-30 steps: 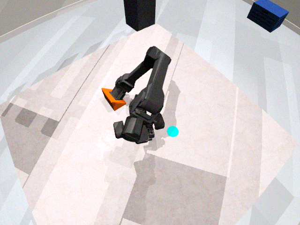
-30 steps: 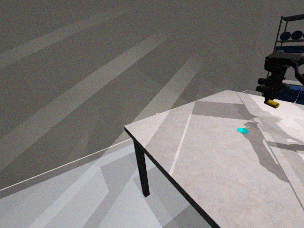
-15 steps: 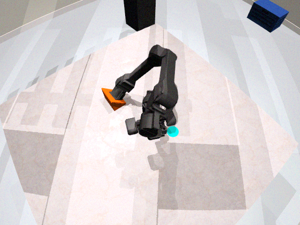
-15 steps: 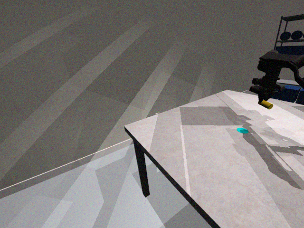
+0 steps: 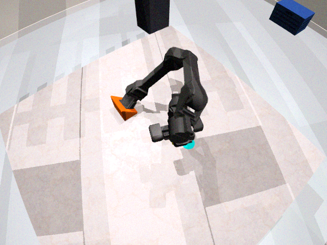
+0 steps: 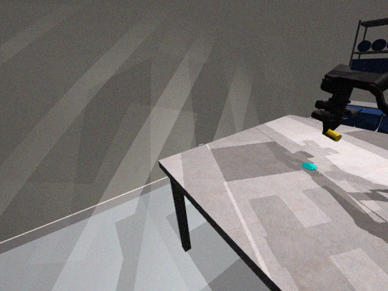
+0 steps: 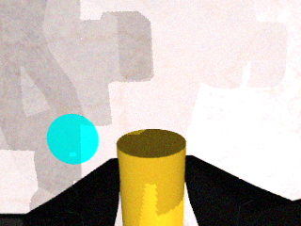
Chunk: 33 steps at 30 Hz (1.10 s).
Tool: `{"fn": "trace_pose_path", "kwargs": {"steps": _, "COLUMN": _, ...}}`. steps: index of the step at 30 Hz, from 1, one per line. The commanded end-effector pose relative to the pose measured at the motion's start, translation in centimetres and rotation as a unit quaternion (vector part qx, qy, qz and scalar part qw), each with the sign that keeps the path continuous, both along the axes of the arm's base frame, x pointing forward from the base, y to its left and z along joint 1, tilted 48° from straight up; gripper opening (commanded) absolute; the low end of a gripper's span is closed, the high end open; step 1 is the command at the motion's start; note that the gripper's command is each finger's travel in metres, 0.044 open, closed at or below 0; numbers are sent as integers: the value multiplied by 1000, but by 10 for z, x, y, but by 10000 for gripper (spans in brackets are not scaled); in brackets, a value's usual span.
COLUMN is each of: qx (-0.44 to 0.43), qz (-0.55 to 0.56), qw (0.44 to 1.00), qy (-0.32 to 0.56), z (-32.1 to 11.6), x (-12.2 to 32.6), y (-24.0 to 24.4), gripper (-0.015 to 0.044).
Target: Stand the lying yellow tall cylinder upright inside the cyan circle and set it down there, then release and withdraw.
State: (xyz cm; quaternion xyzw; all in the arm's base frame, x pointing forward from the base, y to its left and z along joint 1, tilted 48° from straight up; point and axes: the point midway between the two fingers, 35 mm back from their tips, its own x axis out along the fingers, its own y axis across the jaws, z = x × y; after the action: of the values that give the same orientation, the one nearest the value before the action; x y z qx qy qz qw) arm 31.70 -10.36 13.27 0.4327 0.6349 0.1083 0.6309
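Note:
The yellow cylinder (image 6: 333, 135) (image 7: 151, 188) is held above the table, tilted close to lying flat in the exterior view, its free end pointing forward in the wrist view. My gripper (image 6: 327, 130) (image 7: 151, 165) is shut on it, with one black finger on each side. In the top view the arm's wrist hides nearly all of the cylinder. The cyan circle (image 5: 189, 144) (image 6: 309, 166) (image 7: 72, 138) lies flat on the table. It shows left of the cylinder in the wrist view, and is partly covered by the arm in the top view.
The arm's base stands on an orange wedge-shaped mount (image 5: 125, 112) on the table (image 5: 132, 211) (image 6: 200, 172). A dark pillar (image 5: 153, 16) and a blue box (image 5: 293, 17) stand beyond the table. A shelf rack (image 6: 355, 43) stands behind the arm. Arm shadows fall around the circle.

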Motion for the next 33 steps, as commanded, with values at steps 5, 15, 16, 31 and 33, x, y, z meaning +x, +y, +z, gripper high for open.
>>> {"fn": "trace_pose_path", "kwargs": {"steps": 5, "qx": 6, "qz": -3, "qw": 1000, "qy": -4, "z": 19, "x": 5, "y": 17, "gripper": 105}}
{"fn": "trace_pose_path", "kwargs": {"steps": 15, "qx": 14, "qz": -5, "qw": 1000, "qy": -9, "z": 42, "x": 8, "y": 39, "gripper": 105}}
{"fn": "trace_pose_path", "kwargs": {"steps": 16, "qx": 15, "qz": -5, "qw": 1000, "qy": -10, "z": 44, "x": 8, "y": 41, "gripper": 105}}
{"fn": "trace_pose_path", "kwargs": {"steps": 31, "qx": 9, "qz": -5, "qw": 1000, "qy": -14, "z": 58, "x": 8, "y": 60, "gripper": 105}}
{"fn": "trace_pose_path", "kwargs": {"steps": 33, "qx": 3, "qz": -4, "qw": 1000, "qy": -14, "z": 57, "x": 7, "y": 61, "gripper": 105}}
